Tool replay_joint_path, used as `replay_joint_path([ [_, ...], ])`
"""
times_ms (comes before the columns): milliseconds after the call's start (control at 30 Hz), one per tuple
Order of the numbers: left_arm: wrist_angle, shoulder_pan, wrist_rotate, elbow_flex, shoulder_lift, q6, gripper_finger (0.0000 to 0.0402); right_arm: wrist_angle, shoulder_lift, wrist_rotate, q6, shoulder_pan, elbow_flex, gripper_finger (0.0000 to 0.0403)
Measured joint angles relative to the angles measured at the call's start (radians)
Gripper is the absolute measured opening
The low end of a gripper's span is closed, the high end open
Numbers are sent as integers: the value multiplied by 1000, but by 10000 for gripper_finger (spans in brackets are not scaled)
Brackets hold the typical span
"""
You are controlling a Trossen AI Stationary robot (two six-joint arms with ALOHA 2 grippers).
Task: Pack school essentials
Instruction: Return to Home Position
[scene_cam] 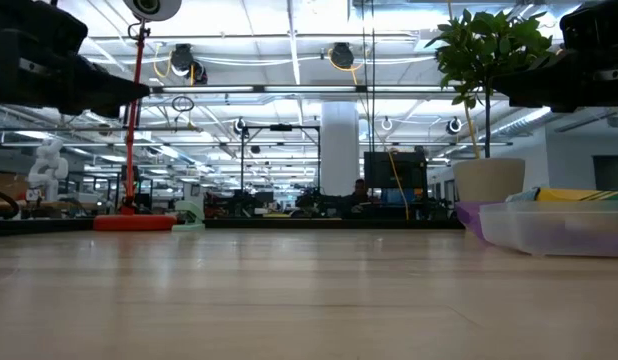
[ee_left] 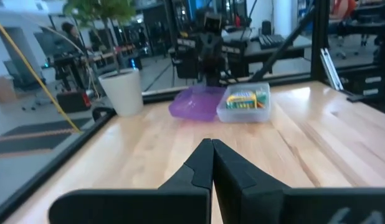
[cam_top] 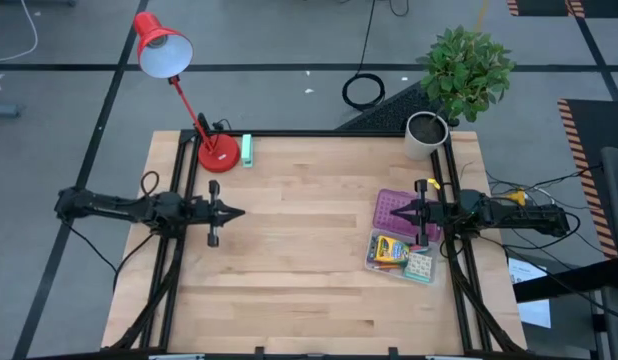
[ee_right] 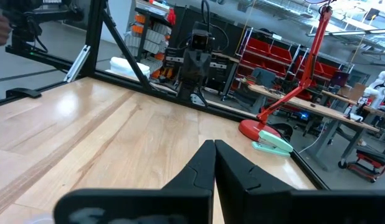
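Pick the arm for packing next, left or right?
Right, probably. Its end effector hangs shut over the purple case, beside the clear box holding crayons. The left end effector, also shut, sits far across the table.

No text, label, brand, number or sign could be read in any view. The crayon box (cam_top: 388,249) in the clear container (cam_top: 373,262) carried some printing, but it was too small and blurred to make out.

Closed left claw (ee_left: 212,163) faces crayon box (ee_left: 245,101).
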Motion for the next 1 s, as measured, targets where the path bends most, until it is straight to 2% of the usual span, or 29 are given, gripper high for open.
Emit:
replay_joint_path([
  [400,-101,0,55,0,-219,92,5,0,0,0,0,0,0,0],
  [800,-131,48,58,0,-220,103,5,0,0,0,0,0,0,0],
  [1000,-167,93,122,1,-220,107,5,0,0,0,0,0,0,0],
])
